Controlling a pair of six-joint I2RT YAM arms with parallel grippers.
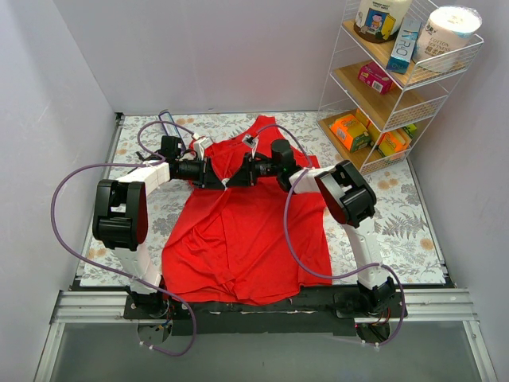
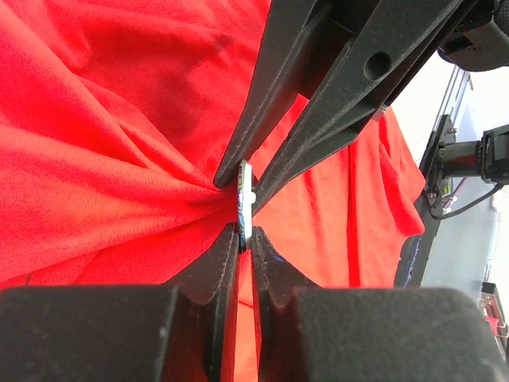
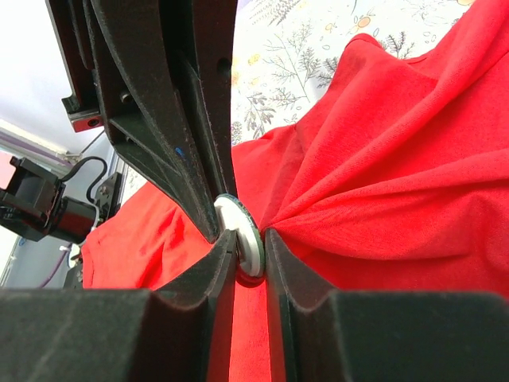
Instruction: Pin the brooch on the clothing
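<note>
The clothing (image 1: 238,231), a bright red tank top, lies spread on the table, and its upper part is pulled up into a bunch where both grippers meet. The brooch (image 2: 244,199) is a small thin disc seen edge-on, with a white back (image 3: 242,231) and a dark rim. My left gripper (image 2: 246,232) is shut on its lower edge. My right gripper (image 3: 249,243) comes from the opposite side. Its jaws are closed around the disc, and gathered red fabric (image 3: 350,207) is pressed against the disc's face. In the top view the two grippers (image 1: 230,178) touch tip to tip above the chest of the clothing.
A floral tablecloth (image 1: 398,223) covers the table. A white wire shelf rack (image 1: 398,87) with boxes and jars stands at the back right. Purple cables (image 1: 79,179) loop beside both arms. Grey walls close in the left and back sides.
</note>
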